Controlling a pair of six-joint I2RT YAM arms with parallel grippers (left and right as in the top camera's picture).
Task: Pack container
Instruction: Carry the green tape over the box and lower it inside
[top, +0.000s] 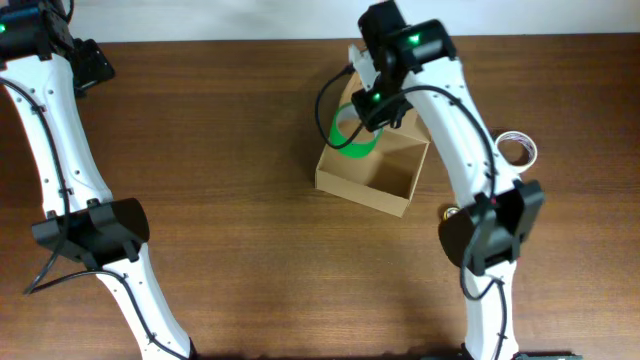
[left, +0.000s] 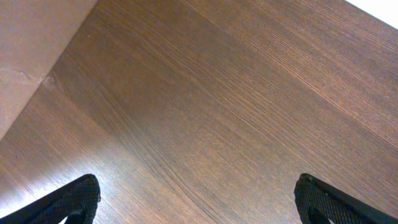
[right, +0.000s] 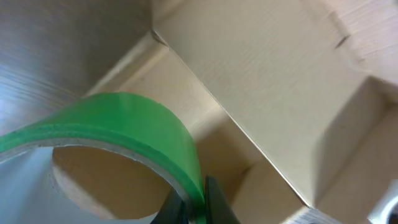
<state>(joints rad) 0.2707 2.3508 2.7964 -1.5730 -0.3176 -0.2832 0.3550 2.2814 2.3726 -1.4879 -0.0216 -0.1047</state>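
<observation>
Container (top: 370, 172): a brown cardboard box, open at the top. It stands on the wooden table (top: 230, 150) in the upper middle of the overhead frame, slightly right of centre and turned at an angle to the frame edges. Its lid flap rises at the far side, mostly hidden under the right arm. In the right wrist view its inner walls (right: 267, 87) fill the centre and right of the frame.

Handling, as a judgement:
- Weight: probably light, so it may slide on the smooth table if pushed.
- Stiffness: firm along the folded edges and likely to yield in the middle of a wall.
- Hold: take the rim close to a corner, or the free edge of the flap for closing. Avoid pinching a wall at mid-span.

Green tape roll (top: 352, 142) (right: 124, 124): a rigid ring hanging over the upper-left corner of the box. Whether it touches the box floor cannot be told.

Right gripper (top: 372, 108) (right: 194, 205): jaws clenched across the wall of the green tape roll.

Left gripper (left: 196, 196): jaws spread wide with nothing between them, over bare table at the upper left of the overhead frame, well apart from the box.

Pale ring (top: 517, 148): it lies on the table right of the box, near the right arm. It is possibly another tape roll.
</observation>
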